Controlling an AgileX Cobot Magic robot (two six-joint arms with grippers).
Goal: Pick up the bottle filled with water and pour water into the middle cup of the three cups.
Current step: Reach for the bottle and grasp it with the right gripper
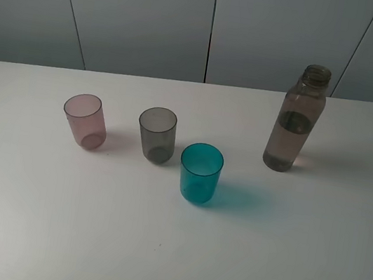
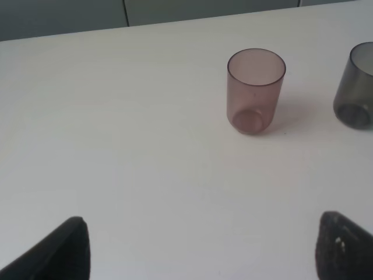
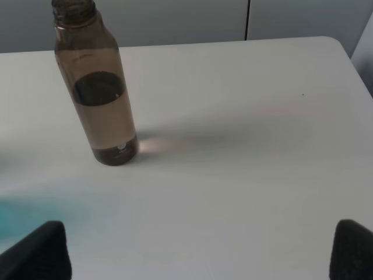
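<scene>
The smoky brown-grey bottle [image 1: 294, 120] stands upright and uncapped at the table's back right, partly filled with water; it also shows in the right wrist view [image 3: 98, 87]. The middle cup [image 1: 157, 134], smoky grey, stands between the pink cup [image 1: 85, 120] and the teal-blue cup [image 1: 200, 173]. The left wrist view shows the pink cup [image 2: 254, 91] and part of the grey cup [image 2: 355, 93]. My left gripper [image 2: 204, 251] is open and empty, short of the pink cup. My right gripper [image 3: 201, 251] is open and empty, short of the bottle. Neither arm shows in the exterior view.
The white table [image 1: 169, 251] backs onto a grey panelled wall [image 1: 212, 23]. The table's right corner [image 3: 335, 44] lies beyond the bottle. A blurred teal patch [image 3: 14, 213] sits at the edge of the right wrist view.
</scene>
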